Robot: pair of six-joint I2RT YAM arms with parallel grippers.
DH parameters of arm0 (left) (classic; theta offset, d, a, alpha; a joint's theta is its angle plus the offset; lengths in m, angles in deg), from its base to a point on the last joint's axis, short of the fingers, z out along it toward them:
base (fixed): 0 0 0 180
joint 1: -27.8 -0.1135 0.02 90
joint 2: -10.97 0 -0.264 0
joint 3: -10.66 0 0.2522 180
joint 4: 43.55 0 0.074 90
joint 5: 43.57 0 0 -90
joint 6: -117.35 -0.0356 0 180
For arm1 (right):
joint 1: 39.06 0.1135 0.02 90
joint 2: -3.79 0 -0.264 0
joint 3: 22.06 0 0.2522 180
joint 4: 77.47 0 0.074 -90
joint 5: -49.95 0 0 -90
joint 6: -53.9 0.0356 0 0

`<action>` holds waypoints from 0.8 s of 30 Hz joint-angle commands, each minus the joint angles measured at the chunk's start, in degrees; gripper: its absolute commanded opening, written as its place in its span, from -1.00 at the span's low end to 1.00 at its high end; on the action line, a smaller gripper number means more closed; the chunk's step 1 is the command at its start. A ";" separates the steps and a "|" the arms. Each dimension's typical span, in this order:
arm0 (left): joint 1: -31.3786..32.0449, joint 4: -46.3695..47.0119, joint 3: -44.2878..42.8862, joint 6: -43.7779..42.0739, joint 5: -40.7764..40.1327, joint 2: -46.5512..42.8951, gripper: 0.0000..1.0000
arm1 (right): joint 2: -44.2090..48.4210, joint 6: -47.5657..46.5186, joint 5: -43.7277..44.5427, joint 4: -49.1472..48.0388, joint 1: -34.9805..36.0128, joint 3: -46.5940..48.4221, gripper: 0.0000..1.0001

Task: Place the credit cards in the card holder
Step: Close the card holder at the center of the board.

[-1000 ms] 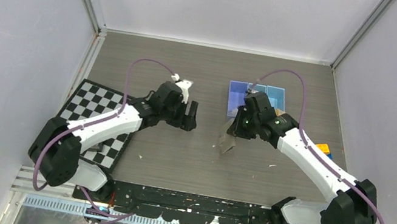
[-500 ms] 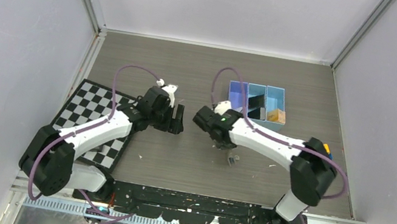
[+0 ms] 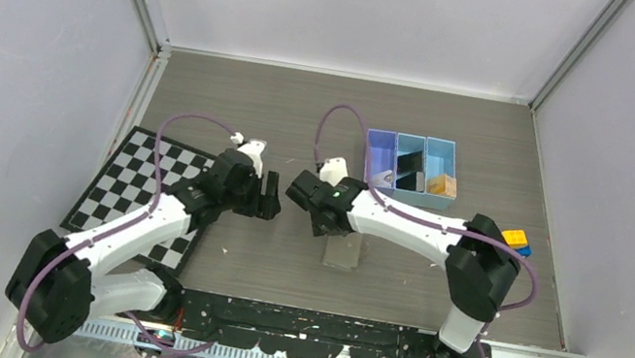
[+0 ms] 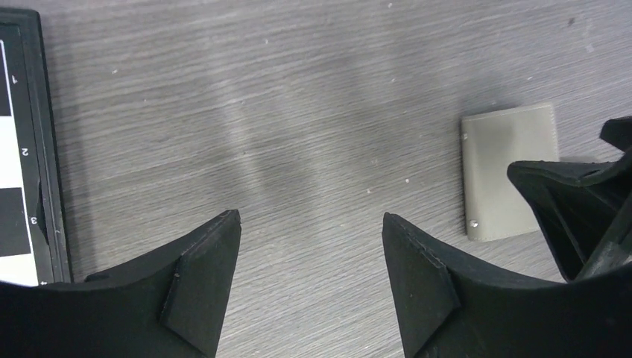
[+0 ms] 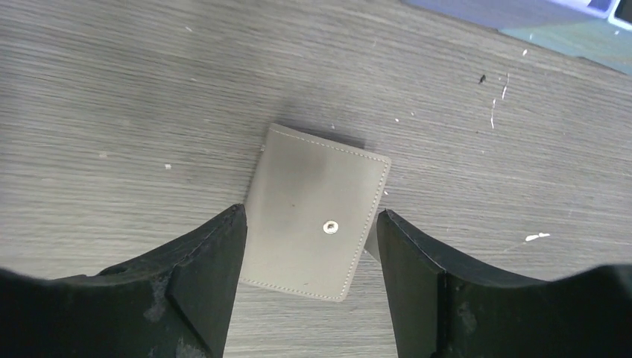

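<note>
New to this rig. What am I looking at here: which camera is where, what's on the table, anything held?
Two robot arms are bolted at the near edge of a table, each ending in a two-finger gripper. The wide shot looks down from above and behind them. The other two come from wrist cameras, so the black wedges are each arm's own fingers. On the table are a closed grey card holder, a chessboard and a blue three-part tray. The right gripper is open over the card holder; the left gripper is open above bare wood. Neither holds anything.
</note>
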State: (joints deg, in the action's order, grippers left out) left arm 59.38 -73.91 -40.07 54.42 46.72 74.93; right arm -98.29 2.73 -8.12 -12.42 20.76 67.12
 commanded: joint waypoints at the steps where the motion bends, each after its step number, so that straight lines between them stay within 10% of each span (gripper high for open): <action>1: -0.28 4.92 1.24 2.03 0.77 -3.84 0.42 | 8.34 -0.94 -1.71 -5.36 -0.74 0.29 0.41; 24: 14.44 27.72 -0.54 17.49 6.30 18.77 0.12 | 32.95 13.34 -19.41 -14.48 -16.46 -28.23 0.21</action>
State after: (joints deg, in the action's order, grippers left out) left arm 72.53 -52.97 -37.71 69.32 52.16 90.69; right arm -69.42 11.17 -21.89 -18.47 5.96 41.72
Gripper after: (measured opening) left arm 0.560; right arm 0.609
